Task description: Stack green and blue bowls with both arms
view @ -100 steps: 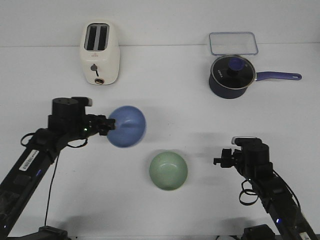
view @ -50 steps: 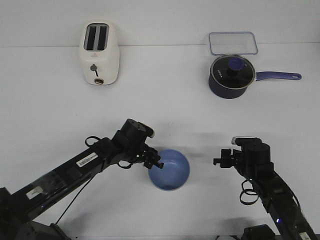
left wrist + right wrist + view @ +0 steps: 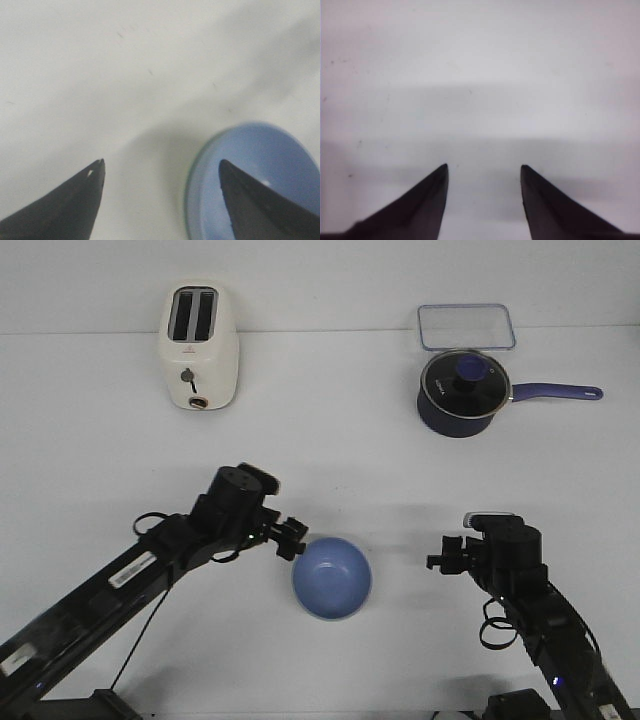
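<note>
blue bowl [image 3: 332, 578] sits near the front, nested in the green one i think, only a thin green rim [image 3: 191, 176] shows. left gripper [image 3: 290, 538] spread wide, empty, just up-left of it. right gripper [image 3: 440, 558] also parted, farther off.

A lab tabletop [image 3: 330, 455] staged as kitchen; toaster [image 3: 200, 347], saucepan [image 3: 462, 392], plain white surface.
</note>
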Action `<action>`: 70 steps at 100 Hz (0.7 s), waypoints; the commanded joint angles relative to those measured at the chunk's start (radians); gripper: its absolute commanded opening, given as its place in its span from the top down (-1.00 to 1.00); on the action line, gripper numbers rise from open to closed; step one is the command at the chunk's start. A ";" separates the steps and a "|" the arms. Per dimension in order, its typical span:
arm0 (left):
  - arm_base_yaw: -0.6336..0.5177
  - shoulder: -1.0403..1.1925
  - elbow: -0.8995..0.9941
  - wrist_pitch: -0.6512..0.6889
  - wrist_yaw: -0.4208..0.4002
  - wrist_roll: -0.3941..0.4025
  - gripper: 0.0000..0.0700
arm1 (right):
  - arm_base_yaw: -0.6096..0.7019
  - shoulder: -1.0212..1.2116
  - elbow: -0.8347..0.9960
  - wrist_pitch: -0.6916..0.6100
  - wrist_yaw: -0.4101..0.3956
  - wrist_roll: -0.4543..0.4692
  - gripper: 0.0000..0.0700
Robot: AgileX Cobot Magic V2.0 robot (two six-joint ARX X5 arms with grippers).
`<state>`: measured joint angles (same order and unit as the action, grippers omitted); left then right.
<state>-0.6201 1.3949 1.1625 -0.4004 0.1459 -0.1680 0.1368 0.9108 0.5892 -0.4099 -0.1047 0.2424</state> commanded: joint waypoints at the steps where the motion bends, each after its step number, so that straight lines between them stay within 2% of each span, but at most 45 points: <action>1: 0.026 -0.052 0.013 0.005 -0.065 0.058 -0.20 | 0.001 0.005 0.007 0.018 -0.005 -0.012 0.13; 9: 0.085 -0.130 0.013 0.002 -0.129 0.098 -0.11 | 0.001 -0.002 0.007 0.034 -0.029 -0.014 0.13; 15: 0.136 -0.182 0.013 -0.011 -0.153 0.121 0.27 | 0.001 -0.018 0.007 0.050 -0.051 -0.017 0.21; 17: 0.159 -0.202 0.012 -0.019 -0.154 0.132 0.50 | 0.001 -0.025 0.007 0.055 -0.056 -0.018 0.29; 18: 0.164 -0.206 0.012 -0.020 -0.154 0.134 0.55 | 0.001 -0.029 0.007 0.058 -0.057 -0.018 0.34; 20: 0.187 -0.225 0.009 -0.027 -0.154 0.144 0.82 | 0.001 -0.039 0.007 0.061 -0.058 -0.018 0.45; 23: 0.211 -0.245 0.003 -0.031 -0.154 0.155 1.00 | 0.002 -0.058 0.006 0.068 -0.057 -0.018 0.62; 25: 0.233 -0.266 -0.007 -0.030 -0.154 0.160 0.94 | 0.002 -0.074 0.005 0.074 -0.057 -0.019 0.75; 30: 0.277 -0.315 -0.044 -0.013 -0.154 0.162 0.96 | 0.002 -0.118 0.000 0.094 -0.056 -0.021 1.00; 40: 0.356 -0.452 -0.186 0.077 -0.154 0.169 0.96 | 0.002 -0.250 -0.041 0.170 -0.056 -0.064 1.00; 54: 0.440 -0.706 -0.473 0.309 -0.154 0.212 0.96 | 0.002 -0.465 -0.131 0.249 -0.047 -0.144 1.00; 70: 0.506 -0.947 -0.750 0.556 -0.183 0.193 0.97 | 0.001 -0.625 -0.221 0.333 0.061 -0.148 1.00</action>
<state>-0.1280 0.5087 0.4927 0.0689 -0.0151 0.0170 0.1368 0.3092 0.3832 -0.1032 -0.0856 0.1158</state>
